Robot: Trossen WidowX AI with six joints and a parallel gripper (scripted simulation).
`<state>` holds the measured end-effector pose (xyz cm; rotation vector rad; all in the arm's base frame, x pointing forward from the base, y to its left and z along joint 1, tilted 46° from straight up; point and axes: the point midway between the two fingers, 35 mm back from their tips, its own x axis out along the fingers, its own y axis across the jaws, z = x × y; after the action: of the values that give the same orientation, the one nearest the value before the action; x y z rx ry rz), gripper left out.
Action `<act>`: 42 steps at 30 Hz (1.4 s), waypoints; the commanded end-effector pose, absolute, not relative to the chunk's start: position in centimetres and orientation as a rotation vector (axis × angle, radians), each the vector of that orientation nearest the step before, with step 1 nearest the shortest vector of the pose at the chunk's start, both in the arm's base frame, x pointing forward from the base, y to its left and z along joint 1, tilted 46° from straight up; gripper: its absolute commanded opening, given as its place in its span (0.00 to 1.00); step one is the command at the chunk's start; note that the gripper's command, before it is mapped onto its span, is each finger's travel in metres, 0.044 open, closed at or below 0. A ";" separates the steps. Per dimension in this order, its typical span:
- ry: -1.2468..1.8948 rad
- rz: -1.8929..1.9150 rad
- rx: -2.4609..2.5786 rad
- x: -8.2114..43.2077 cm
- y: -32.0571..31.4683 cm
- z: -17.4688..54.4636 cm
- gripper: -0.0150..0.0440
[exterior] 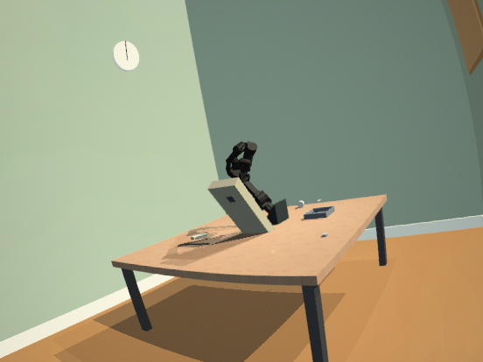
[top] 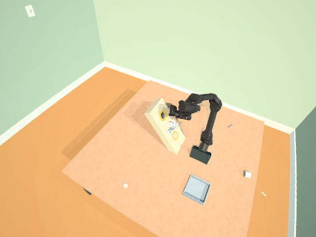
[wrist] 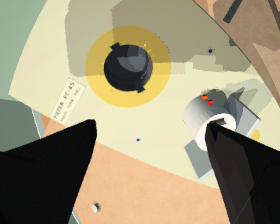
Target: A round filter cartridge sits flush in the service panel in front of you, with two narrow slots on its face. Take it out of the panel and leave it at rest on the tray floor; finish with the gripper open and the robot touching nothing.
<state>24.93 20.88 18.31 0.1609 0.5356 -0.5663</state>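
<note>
The filter cartridge (top: 172, 124) (wrist: 198, 116) is out of its socket. It is a grey-white cylinder with red marks, leaning in a grey bracket (wrist: 199, 162) on the panel (top: 154, 112) (exterior: 246, 212) (wrist: 165, 131). The dark round socket (top: 162, 115) (wrist: 127, 68) is empty inside a yellow ring. My gripper (top: 176, 115) (wrist: 151, 129) is open, in front of the panel, with nothing between its fingers. In the wrist view the right fingertip overlaps the cartridge's white slotted face; contact cannot be told. The tray (top: 196, 188) (exterior: 312, 215) holds nothing visible.
The dark robot base (top: 200, 155) (exterior: 280, 212) stands between panel and tray. A second yellow ring (top: 175, 135) marks the panel's lower part. A white cylinder (top: 247, 174), a round white piece (top: 125, 185) and a small grey piece (top: 229, 125) lie on the table.
</note>
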 end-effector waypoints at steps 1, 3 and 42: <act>0.892 -0.417 -0.600 23.1 16.8 15.3 0.77; 0.955 -0.374 -0.728 22.7 16.1 14.8 0.77; 0.961 -0.368 -0.742 25.2 13.4 12.0 0.77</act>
<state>24.97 13.78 12.30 -0.7367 0.9626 -0.3647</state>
